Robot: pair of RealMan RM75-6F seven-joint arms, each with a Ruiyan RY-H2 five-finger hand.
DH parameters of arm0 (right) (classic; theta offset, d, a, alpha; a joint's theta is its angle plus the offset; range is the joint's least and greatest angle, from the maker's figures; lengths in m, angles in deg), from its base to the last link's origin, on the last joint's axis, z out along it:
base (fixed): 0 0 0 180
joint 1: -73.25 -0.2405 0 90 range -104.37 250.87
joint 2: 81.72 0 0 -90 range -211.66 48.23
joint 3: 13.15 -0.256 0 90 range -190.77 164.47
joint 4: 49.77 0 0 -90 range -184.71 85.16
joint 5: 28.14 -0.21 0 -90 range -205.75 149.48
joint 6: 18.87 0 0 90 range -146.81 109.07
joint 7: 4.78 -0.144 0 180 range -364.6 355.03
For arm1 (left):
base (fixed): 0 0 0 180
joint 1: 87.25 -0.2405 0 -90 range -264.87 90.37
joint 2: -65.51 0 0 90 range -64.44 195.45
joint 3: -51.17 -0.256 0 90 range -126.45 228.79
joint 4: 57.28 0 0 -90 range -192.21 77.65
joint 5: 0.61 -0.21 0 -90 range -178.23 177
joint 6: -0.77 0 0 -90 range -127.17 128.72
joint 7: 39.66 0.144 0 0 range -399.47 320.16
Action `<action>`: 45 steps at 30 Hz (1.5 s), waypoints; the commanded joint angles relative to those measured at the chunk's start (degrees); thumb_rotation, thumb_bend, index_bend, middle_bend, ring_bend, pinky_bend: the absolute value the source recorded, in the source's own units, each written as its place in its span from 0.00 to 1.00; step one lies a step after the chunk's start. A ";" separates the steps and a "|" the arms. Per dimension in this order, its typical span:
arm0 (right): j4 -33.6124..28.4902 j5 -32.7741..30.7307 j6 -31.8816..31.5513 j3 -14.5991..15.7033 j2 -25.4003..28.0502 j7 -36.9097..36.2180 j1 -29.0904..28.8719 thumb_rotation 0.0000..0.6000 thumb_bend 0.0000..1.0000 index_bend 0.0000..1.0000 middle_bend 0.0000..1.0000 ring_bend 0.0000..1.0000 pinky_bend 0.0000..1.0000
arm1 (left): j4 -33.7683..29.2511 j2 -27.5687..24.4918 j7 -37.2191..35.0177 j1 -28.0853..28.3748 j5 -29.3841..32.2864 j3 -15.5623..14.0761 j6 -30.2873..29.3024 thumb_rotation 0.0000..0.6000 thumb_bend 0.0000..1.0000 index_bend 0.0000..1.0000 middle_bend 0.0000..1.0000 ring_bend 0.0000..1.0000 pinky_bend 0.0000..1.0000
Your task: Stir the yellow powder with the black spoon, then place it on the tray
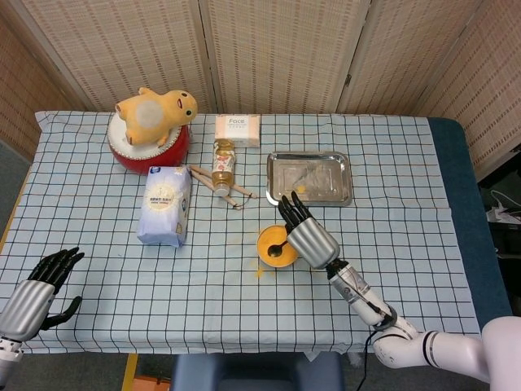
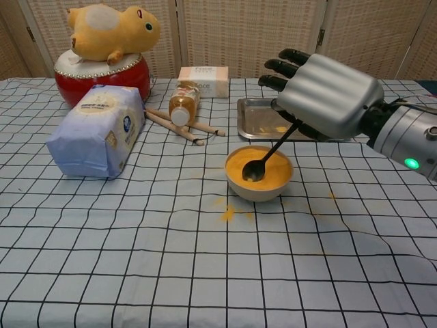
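The right hand point(image 2: 328, 96) pinches the handle of the black spoon point(image 2: 268, 156), with the other fingers point(image 2: 281, 65) stretched forward over the tray point(image 2: 254, 121). The spoon slants down from the underside of the hand, and its scoop sits in the yellow powder point(image 2: 263, 172) that fills the bowl point(image 2: 258, 189) just below and ahead of the hand. The left hand point(image 1: 39, 287) rests open, fingers apart, holding nothing, well away from all this at the near edge of the table point(image 1: 98, 285).

The powder is heaped close to the rim, so the likeliest slip is more of it going over the edge. Some spilled powder point(image 2: 227, 214) already lies on the cloth in front of the bowl. A wide or fast sweep of the scoop would push more out.

The bowl looks light and nothing steadies it, so a spoon pressing hard on the wall could tip it or slide it.

The handle is thin, and the grip is hidden under the hand, so how firm it is cannot be judged. A loose hold could let the spoon twist or drop.

On the way to the tray behind the bowl, powder clinging to the scoop may trail across the cloth.
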 commanded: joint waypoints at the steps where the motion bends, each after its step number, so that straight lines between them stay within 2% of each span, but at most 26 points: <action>1: 1.28 0.16 0.28 0.17 -0.86 1.98 -0.26 1.00 0.37 0.91 0.12 0.00 0.07 | 0.04 -0.02 -0.09 -0.02 -0.05 -0.02 -0.05 1.00 0.43 0.00 0.00 0.00 0.09; 12: 5.09 -0.80 1.63 -0.80 -2.30 8.13 -1.41 1.00 0.37 0.91 0.12 0.00 0.07 | 0.03 -0.07 -0.31 0.18 -0.12 -0.13 0.36 1.00 0.43 0.00 0.00 0.00 0.09; 18: 6.35 -1.12 1.21 -1.58 -2.97 8.72 -1.80 1.00 0.37 0.91 0.12 0.00 0.07 | 0.13 -0.20 -0.89 0.27 -0.14 -0.17 0.43 1.00 0.43 0.00 0.00 0.00 0.09; 26: 8.38 1.64 -2.94 -2.15 -3.37 0.27 -1.30 1.00 0.37 0.90 0.12 0.00 0.09 | 0.21 -0.20 -1.06 0.26 -0.17 -0.18 0.34 1.00 0.43 0.00 0.00 0.00 0.09; 35: 12.18 1.21 -1.80 -3.06 -5.43 -0.25 -2.58 1.00 0.37 0.88 0.12 0.00 0.10 | 0.13 -0.11 -0.76 0.42 0.23 -0.12 0.89 1.00 0.43 0.00 0.00 0.00 0.09; 45: 16.19 4.15 -2.12 -1.11 -6.73 -1.65 -3.15 1.00 0.38 0.88 0.12 0.00 0.11 | 0.29 -0.11 -1.10 0.64 0.47 -0.03 1.28 1.00 0.43 0.00 0.00 0.00 0.09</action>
